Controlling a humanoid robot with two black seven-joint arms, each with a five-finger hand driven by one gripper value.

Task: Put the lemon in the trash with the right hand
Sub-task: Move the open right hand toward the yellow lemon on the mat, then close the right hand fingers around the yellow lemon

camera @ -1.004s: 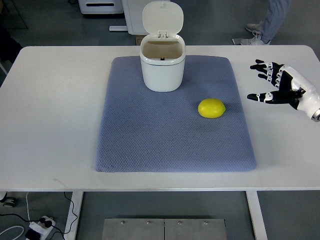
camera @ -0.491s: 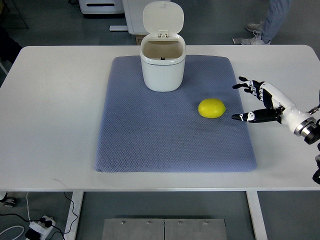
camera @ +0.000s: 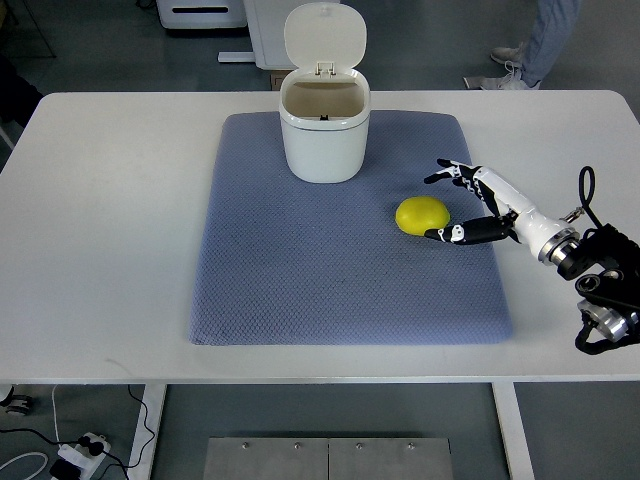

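A yellow lemon (camera: 422,215) lies on the blue-grey mat (camera: 300,270), right of centre. My right hand (camera: 447,203) reaches in from the right edge, fingers spread open just right of the lemon, thumb low and the other fingers above, nothing held. The thumb tip nearly touches the lemon's right side. A white trash bin (camera: 324,123) stands upright at the mat's back, its lid flipped up and the inside showing. My left arm does not show.
The white table (camera: 100,220) surrounds the mat. A person's legs and shoes (camera: 530,45) stand beyond the table's far right edge. A power strip and cables (camera: 70,455) lie on the floor at lower left.
My right hand has moved left across the table onto the mat, from the right edge up to the lemon's right side, staying open. The lemon and bin have not moved.
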